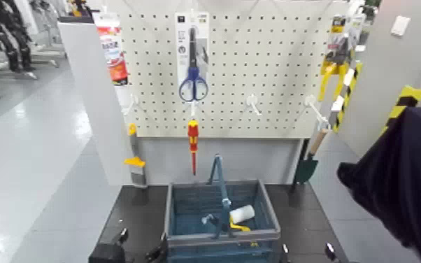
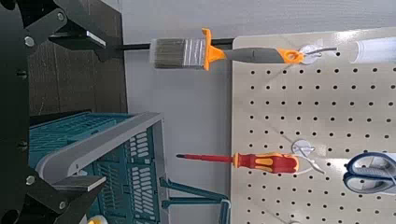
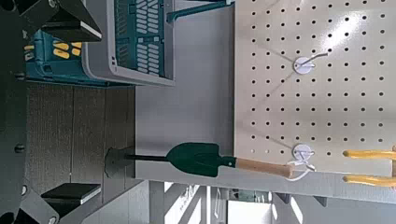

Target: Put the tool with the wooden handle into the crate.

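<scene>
The trowel (image 1: 311,155) hangs by its cord loop from a hook at the pegboard's lower right edge, pale wooden handle up and dark green blade down. It shows whole in the right wrist view (image 3: 224,163). The teal-blue crate (image 1: 185,210) with its arched handle stands on the dark table below the board's middle. It also shows in the left wrist view (image 2: 103,149) and the right wrist view (image 3: 140,42). My left gripper (image 1: 142,246) (image 2: 89,112) is open and empty, low by the crate's front left corner. My right gripper (image 1: 307,253) (image 3: 84,110) is open and empty, low by its front right, well short of the trowel.
Blue-handled scissors (image 1: 193,77) and a red-and-yellow screwdriver (image 1: 193,140) hang mid-board. An orange-handled paintbrush (image 2: 182,51) hangs at the left, yellow pliers (image 1: 336,70) at the upper right. A white roll (image 1: 241,213) lies in the crate. A dark blue cloth shape (image 1: 402,175) stands at the right.
</scene>
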Controlling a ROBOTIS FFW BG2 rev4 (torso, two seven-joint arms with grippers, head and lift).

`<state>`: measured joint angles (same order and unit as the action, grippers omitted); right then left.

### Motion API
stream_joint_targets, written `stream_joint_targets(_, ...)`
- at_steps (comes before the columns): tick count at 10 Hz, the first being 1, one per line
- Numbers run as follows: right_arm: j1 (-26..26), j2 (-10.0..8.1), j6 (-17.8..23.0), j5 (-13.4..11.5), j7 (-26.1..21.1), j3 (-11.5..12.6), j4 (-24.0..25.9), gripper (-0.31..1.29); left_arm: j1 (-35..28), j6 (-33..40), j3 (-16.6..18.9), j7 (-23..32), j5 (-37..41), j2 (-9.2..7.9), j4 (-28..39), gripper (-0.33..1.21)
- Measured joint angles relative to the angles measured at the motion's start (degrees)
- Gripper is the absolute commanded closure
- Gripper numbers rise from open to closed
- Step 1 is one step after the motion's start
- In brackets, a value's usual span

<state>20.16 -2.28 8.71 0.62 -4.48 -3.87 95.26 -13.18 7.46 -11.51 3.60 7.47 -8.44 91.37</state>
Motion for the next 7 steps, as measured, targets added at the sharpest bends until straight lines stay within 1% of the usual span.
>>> stream_joint_targets(4,0.0,0.08,0.1,0.0,0.1,0.0,-0.1,0.16,0.1,-0.1,-0.1,0.0,0.0,0.00,-0.1,0.27)
stream_joint_targets(5,-0.1,0.06,0.0,0.0,0.7,0.4,0.0,0.16,0.1,-0.1,-0.1,0.0,0.0,0.00,-0.1,0.27)
stream_joint_targets(6,-0.4,0.13,-0.8,0.2,3.1,1.6,0.2,0.16,0.1,-0.1,-0.1,-0.1,0.0,0.00,-0.1,0.27)
stream_joint_targets(7,-1.2,0.33,-2.7,0.3,8.4,3.9,0.8,0.16,0.1,-0.1,-0.1,-0.1,0.1,0.00,-0.1,0.27)
